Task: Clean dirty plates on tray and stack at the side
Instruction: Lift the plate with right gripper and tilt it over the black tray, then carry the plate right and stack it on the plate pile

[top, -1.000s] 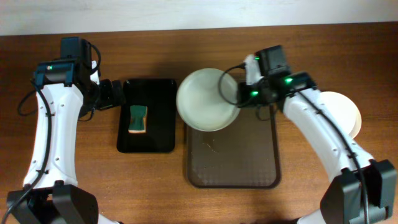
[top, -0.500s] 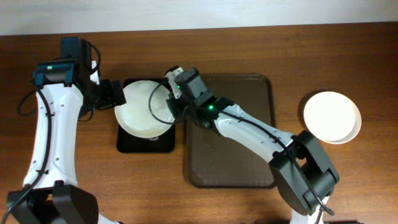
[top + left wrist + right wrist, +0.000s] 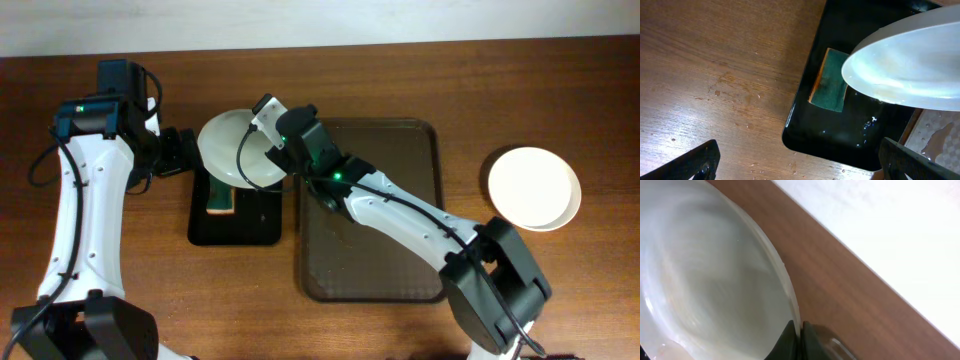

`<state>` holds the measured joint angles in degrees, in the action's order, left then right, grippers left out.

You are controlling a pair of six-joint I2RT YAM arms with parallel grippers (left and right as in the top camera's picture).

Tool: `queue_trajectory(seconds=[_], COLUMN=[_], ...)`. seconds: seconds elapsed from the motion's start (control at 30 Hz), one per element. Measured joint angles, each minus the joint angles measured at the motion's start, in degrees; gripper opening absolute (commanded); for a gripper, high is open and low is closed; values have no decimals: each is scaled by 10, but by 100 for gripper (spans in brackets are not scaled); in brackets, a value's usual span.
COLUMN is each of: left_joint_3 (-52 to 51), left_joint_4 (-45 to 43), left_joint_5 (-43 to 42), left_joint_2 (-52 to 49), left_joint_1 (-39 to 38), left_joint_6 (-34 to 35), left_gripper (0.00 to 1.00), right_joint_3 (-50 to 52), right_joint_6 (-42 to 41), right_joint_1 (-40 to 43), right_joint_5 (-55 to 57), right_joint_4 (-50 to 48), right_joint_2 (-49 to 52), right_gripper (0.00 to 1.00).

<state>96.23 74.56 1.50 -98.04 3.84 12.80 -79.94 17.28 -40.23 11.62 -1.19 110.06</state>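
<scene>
overhead: wood table (image 3: 150,280), white wall (image 3: 300,20), right hand (image 3: 271,150) tight on plate (image 3: 230,145), left hand (image 3: 184,150) open

The held plate (image 3: 238,147) covered the upper part of the sponge (image 3: 220,203). In the right wrist view it ran off the left and bottom edges, blurred, and the right gripper (image 3: 800,339) showed only its jaws' tips.

Plate (image 3: 705,280): white and glossy, filling the left of the frame, its rim curving down.
Right gripper (image 3: 801,327): dark fingertips pinched on that rim at the bottom edge.
Backdrop: brown wooden table (image 3: 850,295), pale surface (image 3: 890,225) beyond.
</scene>
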Motion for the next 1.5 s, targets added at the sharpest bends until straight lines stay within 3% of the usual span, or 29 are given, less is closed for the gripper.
queue_trajectory(seconds=[0.57, 0.93, 1.03, 1.17, 1.27, 1.37, 1.5], left_joint_3=[0, 0, 0, 0, 0, 0, 0], left_joint_4=[0, 0, 0, 0, 0, 0, 0], left_joint_5=[0, 0, 0, 0, 0, 0, 0], left_joint_2=[0, 0, 0, 0, 0, 0, 0], left_joint_1=[0, 0, 0, 0, 0, 0, 0], left_joint_6=[0, 0, 0, 0, 0, 0, 0], left_gripper=[100, 100, 100, 100, 100, 100, 100], right_joint_3=[-1, -3, -8, -8, -9, -14, -16], right_joint_6=[67, 69, -8, -226, -339, -445, -483], right_joint_1=[-12, -12, -12, -2, 41, 168, 339], right_joint_5=[49, 56, 92, 115, 87, -12, -123], right_joint_4=[-18, -1, 82, 238, 322, 420, 526], right_joint_2=[-28, -28, -31, -70, -137, -222, -228], right_gripper=[4, 4, 4, 4, 4, 4, 4])
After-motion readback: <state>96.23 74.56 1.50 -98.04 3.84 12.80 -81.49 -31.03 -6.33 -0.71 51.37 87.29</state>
